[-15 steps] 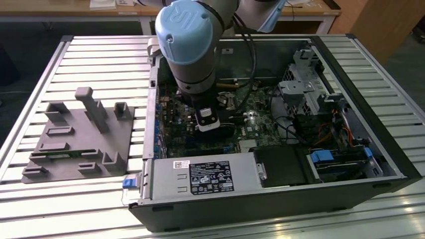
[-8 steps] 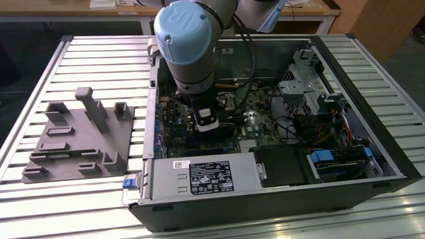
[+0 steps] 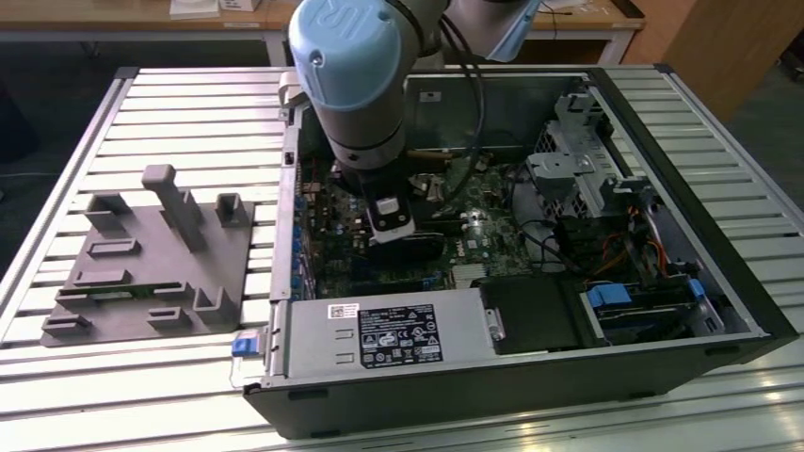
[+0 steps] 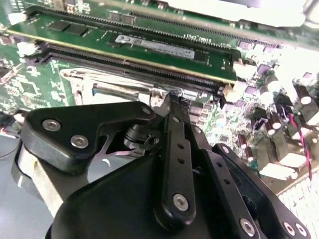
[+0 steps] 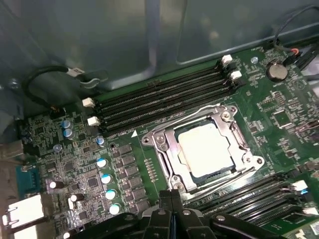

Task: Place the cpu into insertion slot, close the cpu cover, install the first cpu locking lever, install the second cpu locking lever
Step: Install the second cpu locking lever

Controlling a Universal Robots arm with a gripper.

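Observation:
In the first wrist view the cpu point(image 5: 204, 149) lies flat in the socket, its pale metallic top showing. The silvery cpu cover point(image 5: 167, 154) is folded down around it. Thin wire levers run along two sides of the socket, one by the memory slots point(image 5: 179, 122) and one on the opposite side point(image 5: 234, 174). My gripper point(image 5: 172, 195) hovers just off a socket corner with its black fingers pressed together and nothing visible between them. In the second wrist view its tip point(image 4: 172, 98) sits close to a lever end point(image 4: 149, 92). In the exterior view the gripper point(image 3: 399, 247) is down inside the open computer case.
Black memory slots point(image 5: 159, 97) flank the socket, one holding a memory stick point(image 4: 149, 46). Capacitors point(image 5: 102, 163) stand nearby. The case holds a power supply point(image 3: 383, 331), a drive cage point(image 3: 571, 169) and cables point(image 3: 635, 254). A grey fixture point(image 3: 151, 259) lies at the exterior view's left.

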